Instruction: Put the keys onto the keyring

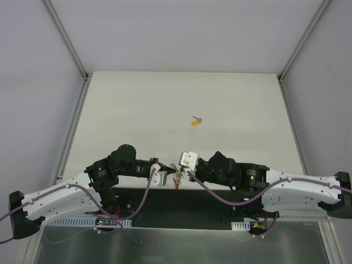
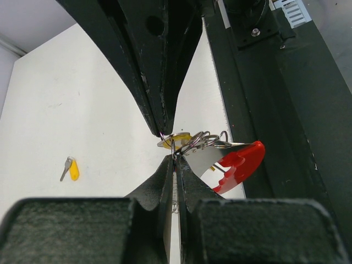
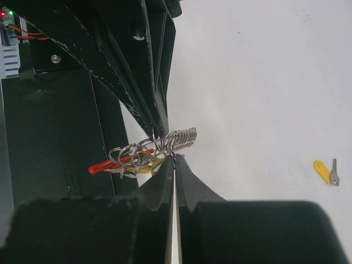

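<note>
**One key in the bunch, one lying loose further out**

Both arms are meeting over the near edge of the surface (image 1: pixel 137 110) and holding the keyring (image 2: pixel 198 142) up between them. The left gripper (image 2: pixel 175 164) is pressed together, pinching a thin wire loop of the bunch. The right gripper (image 3: pixel 175 159) is pressed together too, nipping the metal rings just where the coiled strap (image 3: pixel 181 138) begins. The red loop (image 2: pixel 239 165) is hanging out to one side.

A yellow-headed key (image 2: pixel 179 137) is showing among the rings, so at least one key is probably sitting in the bunch already. Whether it is fully threaded on is not showing.

A loose key (image 1: pixel 196 121) is lying alone on the far side, right of centre and well apart from both grippers. That part of the job is looking undone.

Only bare surface is lying between the bunch and that key. The likely hindrance is that both grippers are occupied, so one would have to let go to fetch it. The black base plate (image 1: pixel 165 201) is sitting just below the bunch.
</note>
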